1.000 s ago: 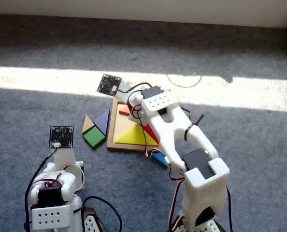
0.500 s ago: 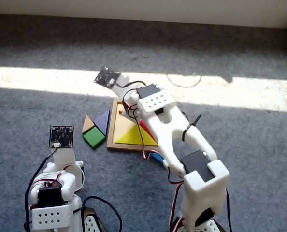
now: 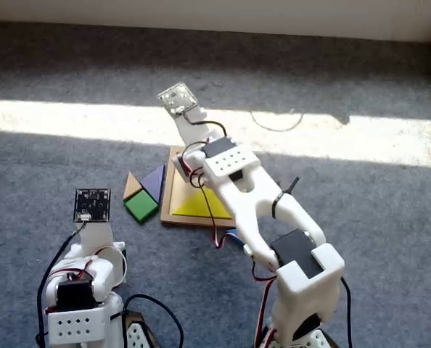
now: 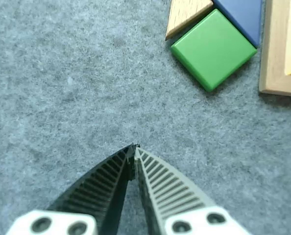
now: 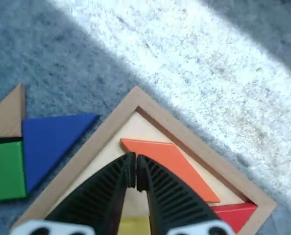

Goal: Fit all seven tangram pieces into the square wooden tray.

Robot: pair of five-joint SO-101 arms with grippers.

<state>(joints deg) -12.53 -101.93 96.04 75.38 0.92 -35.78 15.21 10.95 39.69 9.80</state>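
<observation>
The square wooden tray (image 3: 167,190) lies on the carpet (image 3: 346,217), with a yellow triangle (image 3: 194,204) inside. The right gripper (image 5: 135,169) is closed and empty, poised over the tray's orange parallelogram (image 5: 180,169) — which the right arm (image 3: 259,196) hides in the high view. The left gripper (image 4: 134,149) — closed, empty — hangs near the green square (image 4: 214,49).

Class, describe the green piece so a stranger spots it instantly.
Find the wooden tray on the grey carpet. Three loose pieces cluster beside one edge. The green piece is the only square; its neighbours are a tan triangle and a blue triangle.
</observation>
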